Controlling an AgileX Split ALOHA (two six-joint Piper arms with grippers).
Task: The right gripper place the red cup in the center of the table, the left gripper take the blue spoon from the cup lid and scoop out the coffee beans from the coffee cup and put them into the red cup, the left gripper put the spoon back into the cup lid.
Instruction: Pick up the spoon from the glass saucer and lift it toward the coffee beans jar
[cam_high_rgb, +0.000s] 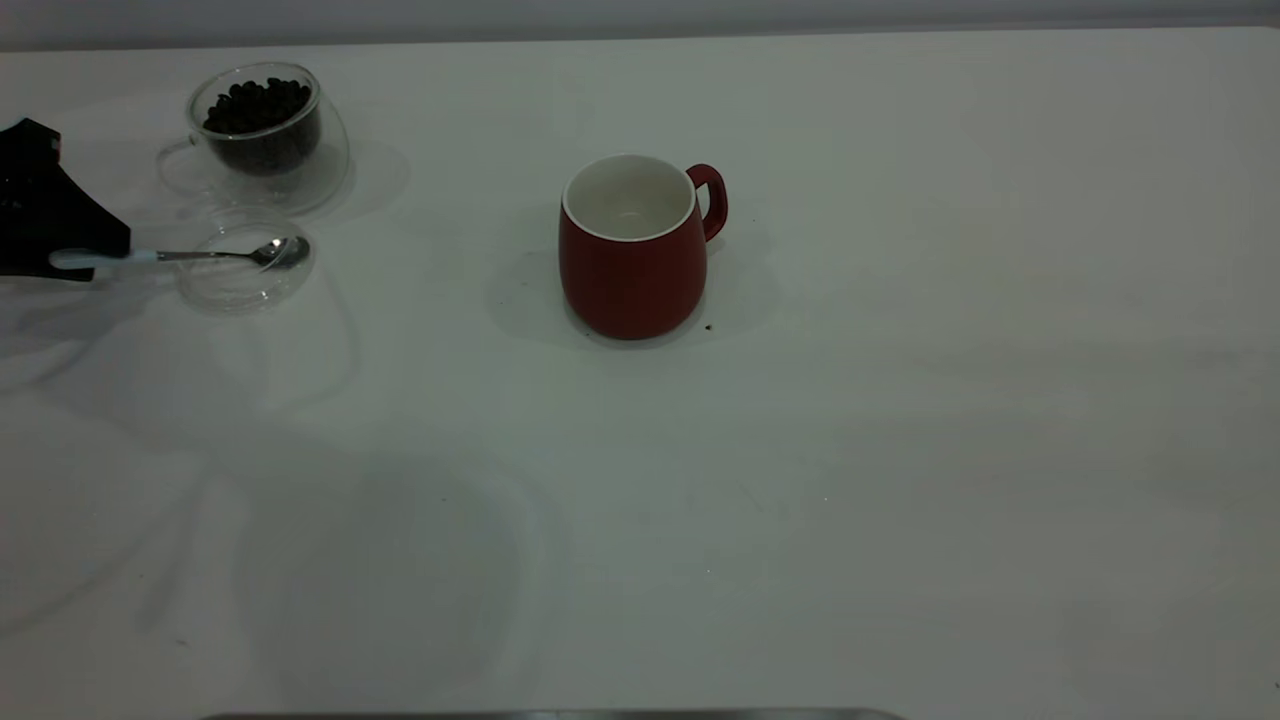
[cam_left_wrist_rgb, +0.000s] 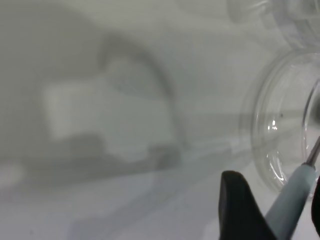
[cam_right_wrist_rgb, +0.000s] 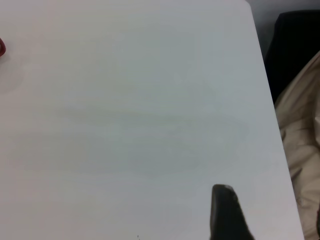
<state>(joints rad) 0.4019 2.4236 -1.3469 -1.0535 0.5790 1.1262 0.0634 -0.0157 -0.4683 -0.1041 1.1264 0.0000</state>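
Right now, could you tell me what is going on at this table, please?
The red cup stands empty near the middle of the table. The left gripper is at the handle of the blue spoon, whose bowl rests in the cup lid. The coffee cup just behind it holds coffee beans. The right gripper is off to the side over bare table.

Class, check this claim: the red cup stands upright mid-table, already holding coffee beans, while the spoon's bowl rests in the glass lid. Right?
Wrong on one point: the exterior view shows the red cup empty, white inside. The coffee beans are in the coffee cup. The blue spoon does rest in the cup lid.
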